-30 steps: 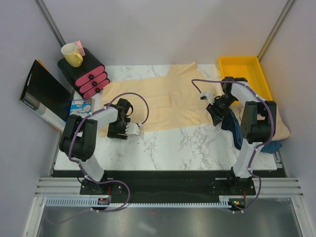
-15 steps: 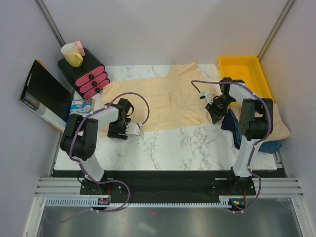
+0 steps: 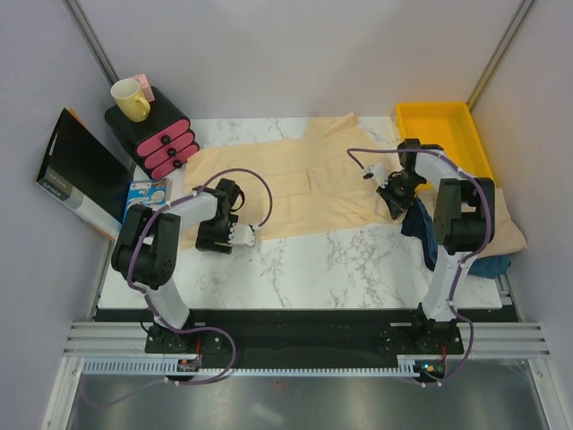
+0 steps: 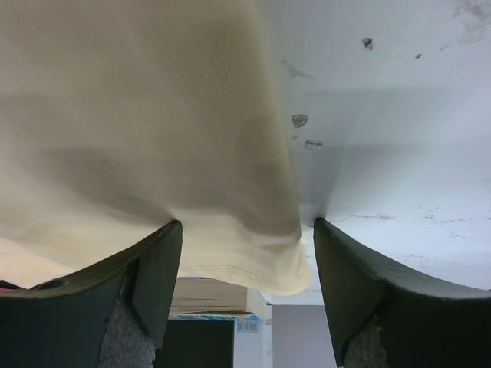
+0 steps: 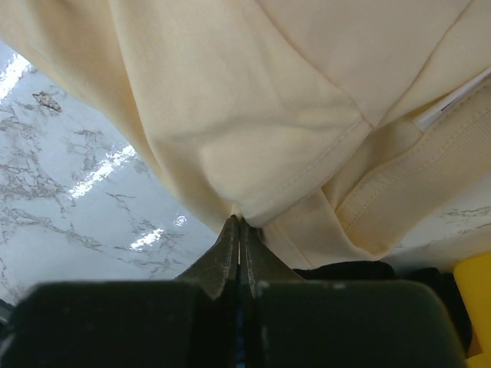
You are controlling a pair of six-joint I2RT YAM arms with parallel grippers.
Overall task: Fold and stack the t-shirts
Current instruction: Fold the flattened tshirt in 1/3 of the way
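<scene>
I am watching a cream t-shirt (image 3: 295, 184) lying spread across the white marble surface (image 3: 313, 269) beside a yellow tray (image 3: 443, 134), pale walls (image 3: 295, 54) closing it in. My right tool (image 5: 239, 226) is pinching its fabric shut; my left tool (image 3: 240, 235) is gaping around its hem.

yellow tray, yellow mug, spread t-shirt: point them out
yellow tray (image 3: 440, 134), top external view, bare floor of the tray
yellow mug (image 3: 131, 100), top external view, side of the mug's body
spread t-shirt (image 3: 286, 184), top external view, middle of the flat cloth
</scene>
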